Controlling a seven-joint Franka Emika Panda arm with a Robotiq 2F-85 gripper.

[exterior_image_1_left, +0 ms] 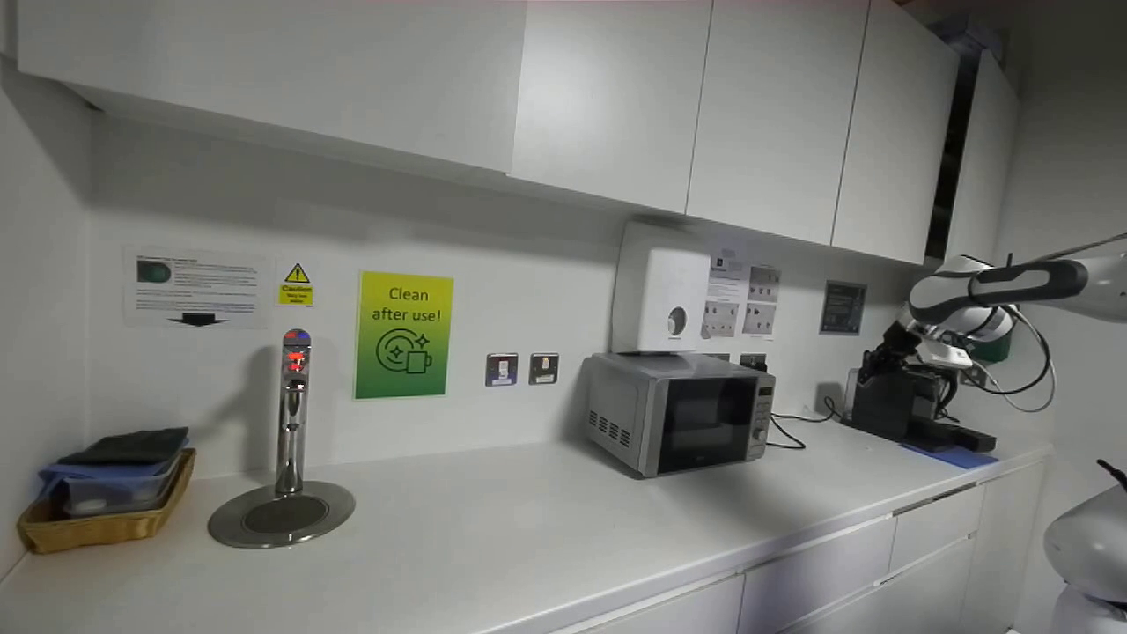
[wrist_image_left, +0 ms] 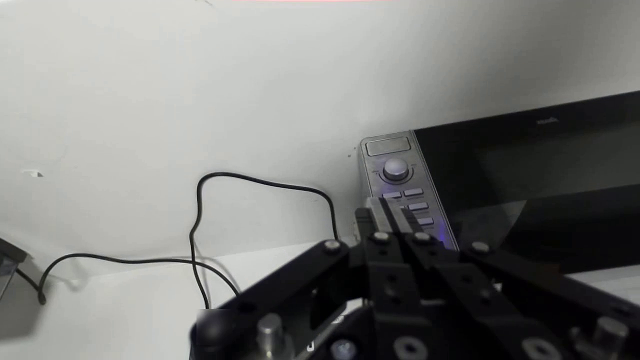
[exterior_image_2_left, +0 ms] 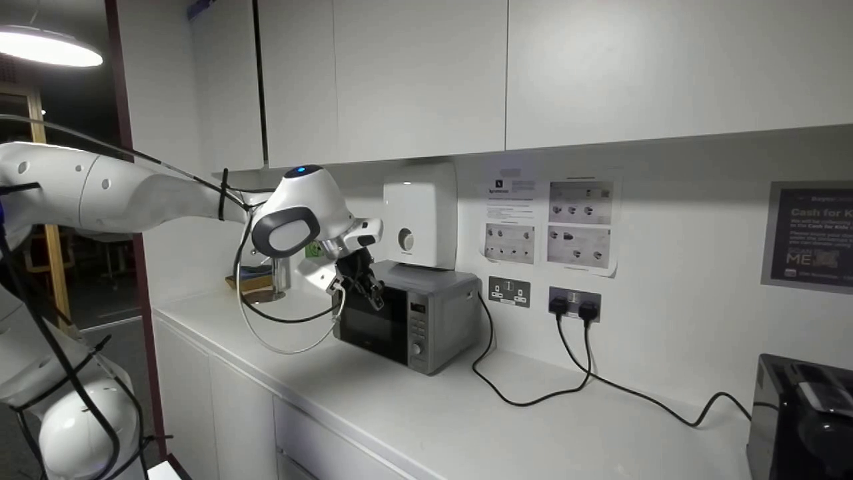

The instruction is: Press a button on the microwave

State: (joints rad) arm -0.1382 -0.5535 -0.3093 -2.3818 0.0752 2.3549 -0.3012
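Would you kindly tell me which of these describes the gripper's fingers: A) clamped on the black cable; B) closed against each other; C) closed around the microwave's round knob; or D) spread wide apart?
B: in the wrist view the gripper has its fingertips side by side, while the round knob of the microwave shows uncovered past their ends.

Free counter (exterior_image_1_left: 577, 519) before microwave (exterior_image_1_left: 681, 414) — cables (wrist_image_left: 220, 174) beside it, white wall box (exterior_image_1_left: 659, 286) just above.

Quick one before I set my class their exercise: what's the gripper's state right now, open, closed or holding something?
Gripper: closed, jaws together, holding nothing.
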